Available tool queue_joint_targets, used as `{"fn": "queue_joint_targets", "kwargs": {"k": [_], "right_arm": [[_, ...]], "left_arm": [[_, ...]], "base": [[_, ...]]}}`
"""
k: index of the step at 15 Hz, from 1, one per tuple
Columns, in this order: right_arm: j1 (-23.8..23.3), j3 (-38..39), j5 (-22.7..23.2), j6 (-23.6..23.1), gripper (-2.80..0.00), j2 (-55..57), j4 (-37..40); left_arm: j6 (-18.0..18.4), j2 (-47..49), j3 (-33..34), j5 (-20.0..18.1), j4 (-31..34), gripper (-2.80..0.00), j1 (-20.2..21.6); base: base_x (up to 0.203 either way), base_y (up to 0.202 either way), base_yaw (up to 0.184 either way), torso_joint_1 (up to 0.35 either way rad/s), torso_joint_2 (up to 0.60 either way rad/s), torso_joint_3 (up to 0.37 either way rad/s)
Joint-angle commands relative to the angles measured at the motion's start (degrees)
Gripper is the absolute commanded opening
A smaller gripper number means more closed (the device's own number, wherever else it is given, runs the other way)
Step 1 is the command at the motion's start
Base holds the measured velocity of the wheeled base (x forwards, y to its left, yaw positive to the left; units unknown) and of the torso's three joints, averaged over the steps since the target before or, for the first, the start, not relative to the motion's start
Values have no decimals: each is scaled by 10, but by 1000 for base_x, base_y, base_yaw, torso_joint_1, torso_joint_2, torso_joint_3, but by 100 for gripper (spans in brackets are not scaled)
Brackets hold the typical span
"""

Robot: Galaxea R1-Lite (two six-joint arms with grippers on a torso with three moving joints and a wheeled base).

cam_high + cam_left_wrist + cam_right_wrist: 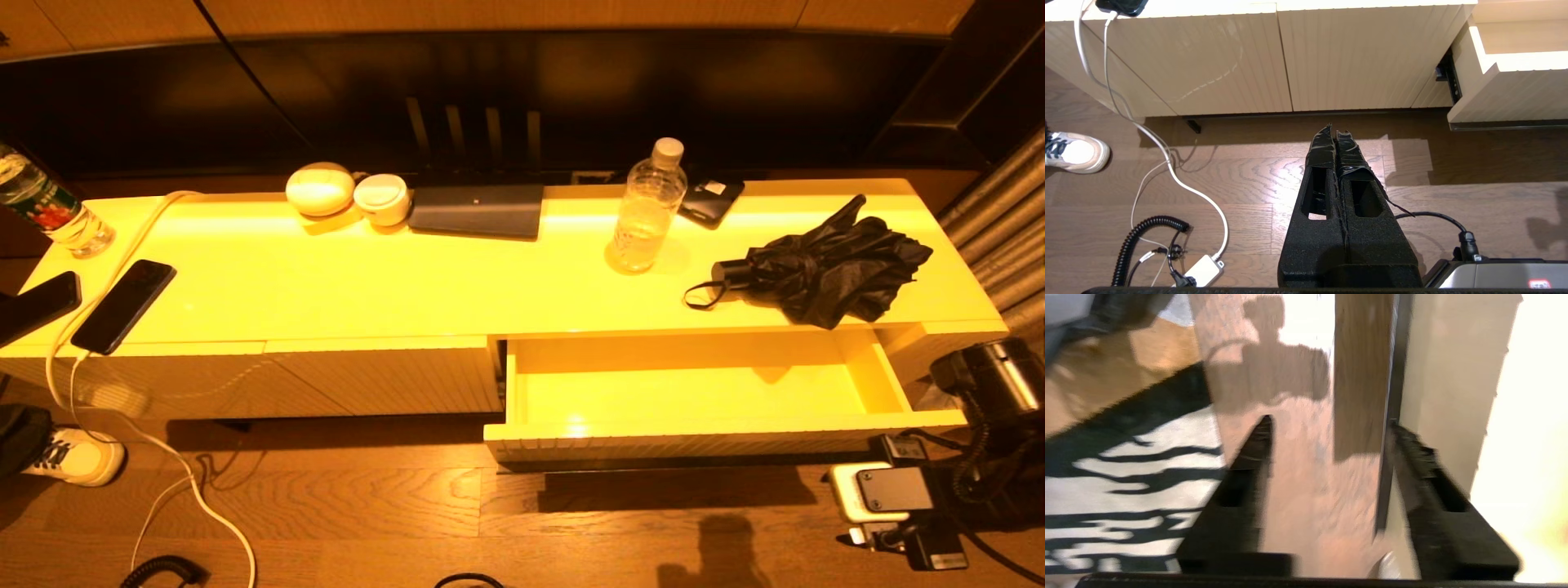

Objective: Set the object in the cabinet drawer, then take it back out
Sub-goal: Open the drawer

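Cream and glossy, the cabinet drawer [718, 441] stands open at 5 o'clock of the surface [343, 286], and nothing lies inside it. No object is in a claw yet, so we judge the step in hand to be fetching one.

The right claw [1331, 422] is low over the floor, at about 4 o'clock of the drawer beside its ribbed front. Its fingers are spread and nothing is between them. The left claw [1335, 130] is parked over the floor with its fingers pressed together, facing the closed panels.

We cannot tell which object is meant. The black umbrella [824, 265] lies nearest, at 1 o'clock of the drawer, just behind its opening. To do this well, we would:
- lift the right claw clear of the drawer front before moving in;
- grip the umbrella's firm bundled body or its handle end, not the loose cloth;
- steer clear of the clear bottle [649, 208], which stands upright at 9 o'clock of the umbrella and looks easy to tip.

We count on the surface:
- one umbrella;
- two bottles, the second, labelled bottle [49, 208] at the far 9 o'clock end;
- two dark phones [122, 306] near that end;
- two pale round things [320, 189] at 11 o'clock;
- one flat dark case [478, 210] at 12 o'clock;
- one small dark device [710, 200] behind the clear bottle.
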Motion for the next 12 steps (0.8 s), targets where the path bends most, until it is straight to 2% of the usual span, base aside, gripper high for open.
{"fn": "queue_joint_targets", "kwargs": {"k": [1,2,4,6,7,12], "right_arm": [[-9,-32,2,54,-280,-74,64],[-2,-58,2,106,-280,-78,96],[42,-99,2,207,-280,-71,133],[70,-129,2,257,-280,-38,143],[85,-148,1,297,-280,-19,143],[147,-273,-17,556,-280,78,144]], "left_arm": [[0,0,1,0,0,-280,0],[0,0,1,0,0,-280,0],[0,0,1,0,0,-280,0],[0,0,1,0,0,-280,0],[0,0,1,0,0,-280,0],[0,0,1,0,0,-280,0]], "base": [[0,0,0,0,0,0],[0,0,0,0,0,0],[0,0,0,0,0,0],[0,0,0,0,0,0],[0,0,0,0,0,0],[0,0,0,0,0,0]]}}
